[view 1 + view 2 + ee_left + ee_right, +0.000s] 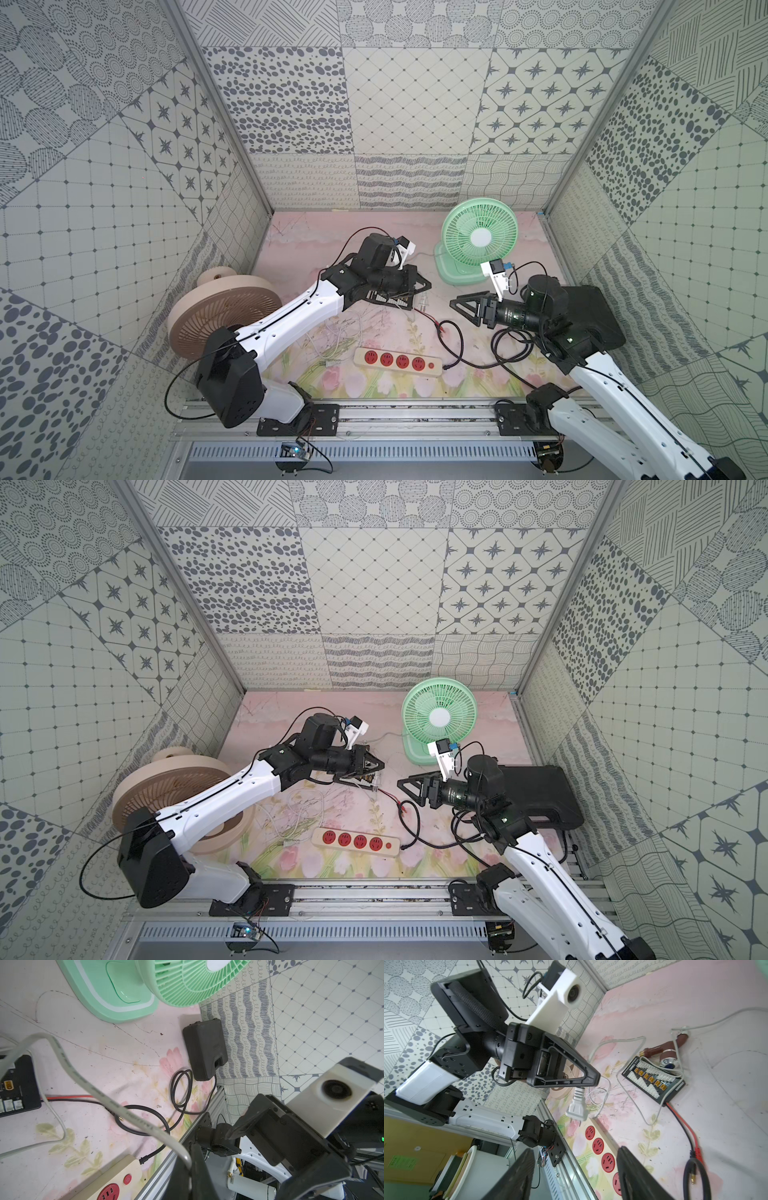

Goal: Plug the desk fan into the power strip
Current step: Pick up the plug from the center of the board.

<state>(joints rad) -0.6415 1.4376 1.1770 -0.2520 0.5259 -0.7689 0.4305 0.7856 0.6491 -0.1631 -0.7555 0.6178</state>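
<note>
The green desk fan (478, 237) (440, 717) (166, 980) stands at the back right of the table. Its grey-white cord (99, 1088) runs to my left gripper (428, 286) (380, 766) (192, 1167), which is shut on it just behind the white plug (576, 1109). The plug hangs prongs-down in the air above the table. The cream power strip (398, 360) (355, 841) (116, 1176) (598, 1145) lies near the front edge, its red sockets bare. My right gripper (453, 305) (399, 783) (574, 1178) faces the left one a short way off, open and holding nothing.
A beige fan (220, 316) leans at the left wall. A black board with metal contacts (654, 1082) lies under the left gripper, its red and black leads (440, 328) trailing forward. A black case (205, 1051) sits at the right wall, and thin white cables (345, 332) tangle left of the strip.
</note>
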